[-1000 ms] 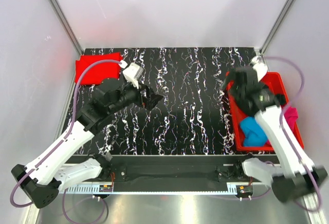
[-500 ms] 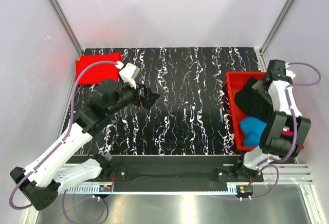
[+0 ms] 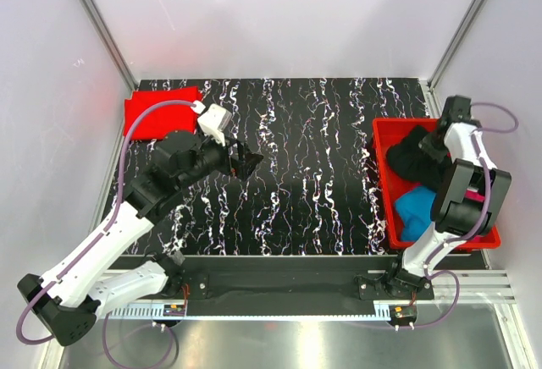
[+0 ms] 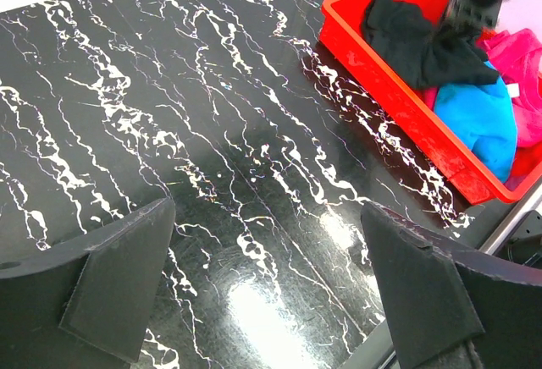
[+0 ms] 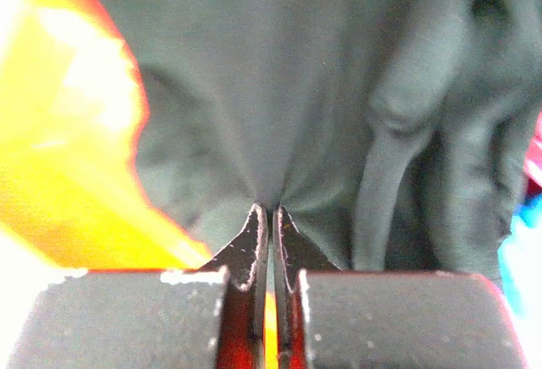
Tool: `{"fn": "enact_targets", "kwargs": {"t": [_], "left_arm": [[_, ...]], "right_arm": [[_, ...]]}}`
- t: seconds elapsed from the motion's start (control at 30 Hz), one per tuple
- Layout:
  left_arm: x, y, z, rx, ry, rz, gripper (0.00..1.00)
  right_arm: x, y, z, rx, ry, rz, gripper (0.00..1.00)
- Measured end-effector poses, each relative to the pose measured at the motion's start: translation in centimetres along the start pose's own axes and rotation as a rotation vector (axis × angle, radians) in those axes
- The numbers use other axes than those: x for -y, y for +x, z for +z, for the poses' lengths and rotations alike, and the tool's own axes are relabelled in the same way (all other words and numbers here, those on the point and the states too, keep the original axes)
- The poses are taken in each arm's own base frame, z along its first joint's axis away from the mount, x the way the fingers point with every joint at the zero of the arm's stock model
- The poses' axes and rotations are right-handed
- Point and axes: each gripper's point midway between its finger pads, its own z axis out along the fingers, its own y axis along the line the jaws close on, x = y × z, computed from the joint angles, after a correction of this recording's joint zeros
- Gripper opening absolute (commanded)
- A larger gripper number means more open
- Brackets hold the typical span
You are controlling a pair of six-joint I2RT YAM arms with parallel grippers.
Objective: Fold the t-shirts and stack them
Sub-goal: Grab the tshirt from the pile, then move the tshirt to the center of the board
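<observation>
Pinching the black t-shirt (image 5: 279, 90), the right hand (image 5: 268, 210) is hard to make out overhead — left hand (image 4: 271, 242) spread apart.

No words, brand names, numbers or signs can be read in any view. A pale narrow strip (image 3: 144, 311) at the bottom left of the overhead view carries fine tick marks, too small to make out. A tiny white tag (image 4: 511, 90) on the crumpled bright blue cloth t-shirt (image 4: 474, 119) is also illegible.
</observation>
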Motion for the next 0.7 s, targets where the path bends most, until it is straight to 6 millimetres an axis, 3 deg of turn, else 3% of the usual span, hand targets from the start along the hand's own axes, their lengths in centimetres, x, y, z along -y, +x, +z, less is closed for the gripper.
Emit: {"fn": "enact_targets", "kwargs": {"t": [0.1, 0.17, 0.23, 0.37, 0.47, 0.53, 0.6, 0.67, 0.7], "left_arm": [[0.0, 0.0, 0.0, -0.001, 0.004, -0.001, 0.97], [-0.1, 0.0, 0.0, -0.001, 0.004, -0.002, 0.96], [-0.2, -0.1, 0.0, 0.0, 0.001, -0.005, 0.96], [-1.0, -0.3, 0.0, 0.006, -0.023, -0.024, 0.95], [-2.1, -0.5, -0.1, 0.016, -0.067, -0.053, 0.94], [-3.2, -0.7, -0.2, 0.027, -0.114, -0.083, 0.94], [-4.8, -0.9, -0.4, 0.038, -0.179, -0.118, 0.94], [-6.9, -0.8, -0.8, 0.046, -0.267, -0.164, 0.95], [-7.9, -0.7, -1.1, 0.048, -0.309, -0.182, 0.95]], "right_arm": [[-3.3, -2.9, -3.1, 0.038, -0.139, -0.004, 0.0], [-6.1, -5.4, -7.0, 0.101, -0.257, -0.014, 0.0], [-9.0, -7.2, -12.0, 0.172, -0.396, -0.036, 0.0], [-15.2, -8.2, -25.8, 0.321, -0.746, -0.123, 0.0], [-18.5, -6.3, -37.2, 0.412, -1.057, -0.208, 0.0], [-19.1, -3.7, -43.9, 0.423, -1.276, -0.257, 0.0], [-19.0, -1.5, -47.5, 0.405, -1.414, -0.284, 0.0], [-19.0, 1.3, -48.2, 0.355, -1.493, -0.312, 0.0], [-19.1, 3.1, -47.5, 0.305, -1.513, -0.328, 0.0]]}}
